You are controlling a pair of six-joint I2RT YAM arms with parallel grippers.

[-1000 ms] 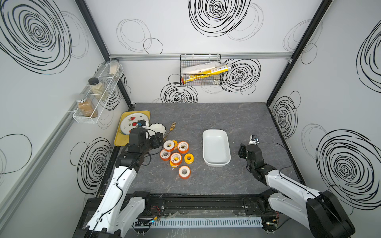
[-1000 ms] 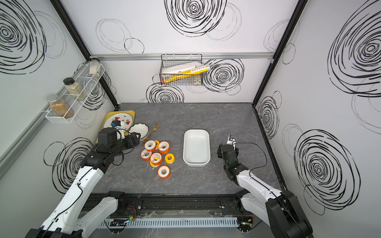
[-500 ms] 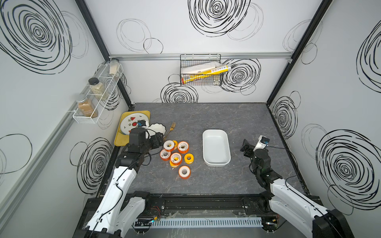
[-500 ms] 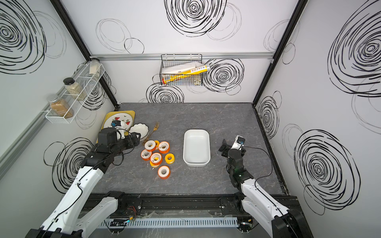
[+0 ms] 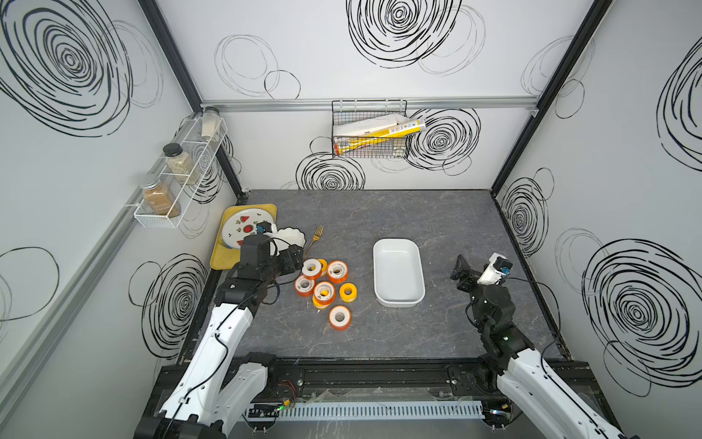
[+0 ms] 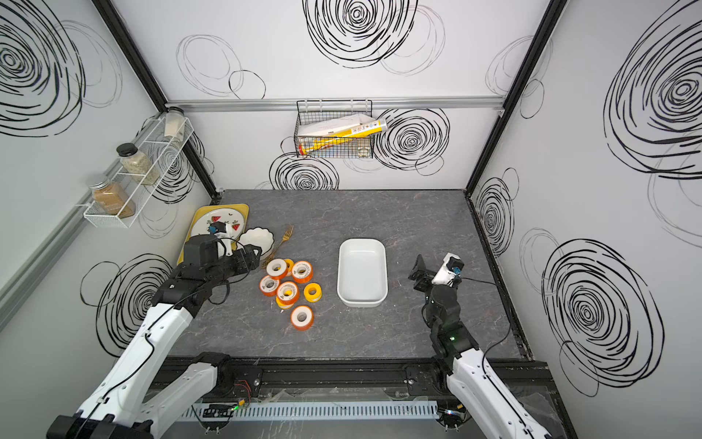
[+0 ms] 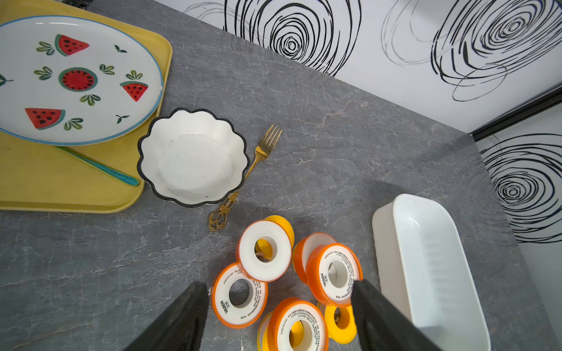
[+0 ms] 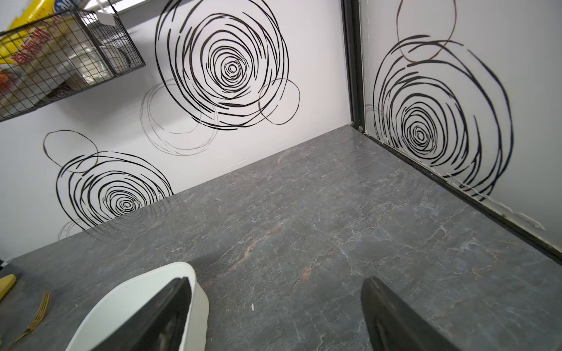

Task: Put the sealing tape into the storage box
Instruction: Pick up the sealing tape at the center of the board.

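Note:
Several sealing tape spools (image 5: 324,283) (image 6: 290,285), white with orange or yellow flanges, lie clustered on the grey table, left of the storage box (image 5: 399,275) (image 6: 362,275). The white box is empty. My left gripper (image 5: 296,259) (image 6: 253,254) hovers at the cluster's left edge. In the left wrist view it (image 7: 278,285) stands open, with the tape spools (image 7: 264,255) below and between its fingers and the box (image 7: 425,267) beyond. My right gripper (image 5: 461,268) (image 6: 418,268) is open and empty to the right of the box, whose corner (image 8: 137,304) shows behind one finger.
A yellow tray (image 5: 219,254) with a watermelon plate (image 5: 243,228) lies at the far left. A white scalloped bowl (image 5: 291,237) and a gold fork (image 5: 315,237) lie just behind the spools. On the walls hang a wire basket (image 5: 370,133) and a spice rack (image 5: 178,171).
My right arm has risen and turned beside the box, and its jaws have opened wider. The left arm and the spools have not moved.

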